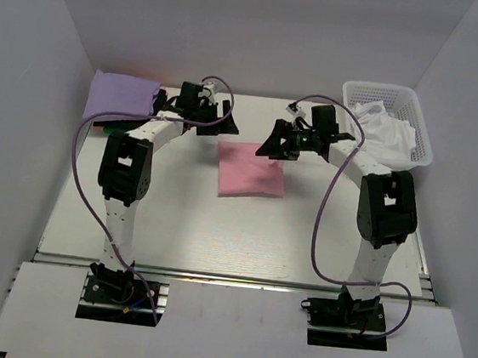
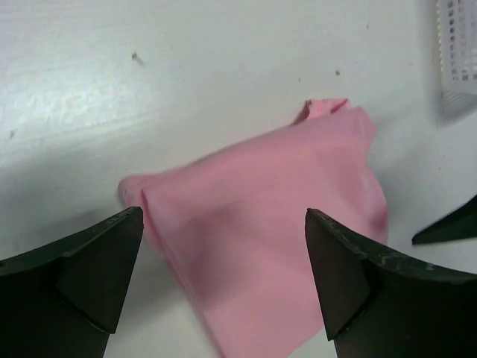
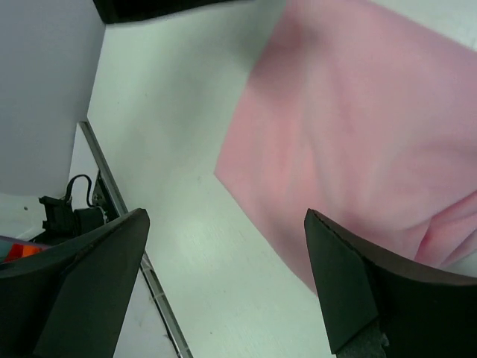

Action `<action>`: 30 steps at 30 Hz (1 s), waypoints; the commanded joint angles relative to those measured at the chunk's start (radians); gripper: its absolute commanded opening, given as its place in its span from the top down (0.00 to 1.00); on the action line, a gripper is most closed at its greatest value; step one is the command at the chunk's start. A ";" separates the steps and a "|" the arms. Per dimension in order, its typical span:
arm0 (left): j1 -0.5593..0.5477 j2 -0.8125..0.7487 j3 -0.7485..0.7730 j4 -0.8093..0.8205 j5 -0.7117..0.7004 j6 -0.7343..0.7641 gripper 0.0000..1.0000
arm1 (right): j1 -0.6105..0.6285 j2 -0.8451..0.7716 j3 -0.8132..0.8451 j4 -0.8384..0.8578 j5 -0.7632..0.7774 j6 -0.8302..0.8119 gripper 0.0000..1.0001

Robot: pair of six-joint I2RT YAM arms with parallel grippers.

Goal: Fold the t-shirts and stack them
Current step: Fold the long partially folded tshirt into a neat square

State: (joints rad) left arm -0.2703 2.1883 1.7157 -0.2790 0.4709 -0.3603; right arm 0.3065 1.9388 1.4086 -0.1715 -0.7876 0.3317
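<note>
On the table, the pink tee is seen folded at the centre; the lavender tee lies far left. The left gripper and right gripper are held spread and empty near the pink tee's far edge. All layers should be pinched together, so that the fold is not lost during stacking. White cloth is held in the far-right basket.

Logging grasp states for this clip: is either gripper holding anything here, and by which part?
Nothing is held. The left gripper and the right gripper are both open over the folded pink t-shirt, which lies loose on the table.
</note>
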 commanded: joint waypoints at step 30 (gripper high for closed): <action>-0.021 -0.259 -0.326 -0.054 -0.009 0.067 0.00 | -0.083 0.315 0.437 0.240 -0.202 0.044 0.10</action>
State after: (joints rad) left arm -0.2779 1.9400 1.3788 -0.3431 0.4679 -0.3115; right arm 0.2203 2.4203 1.8187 0.0399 -0.9180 0.4271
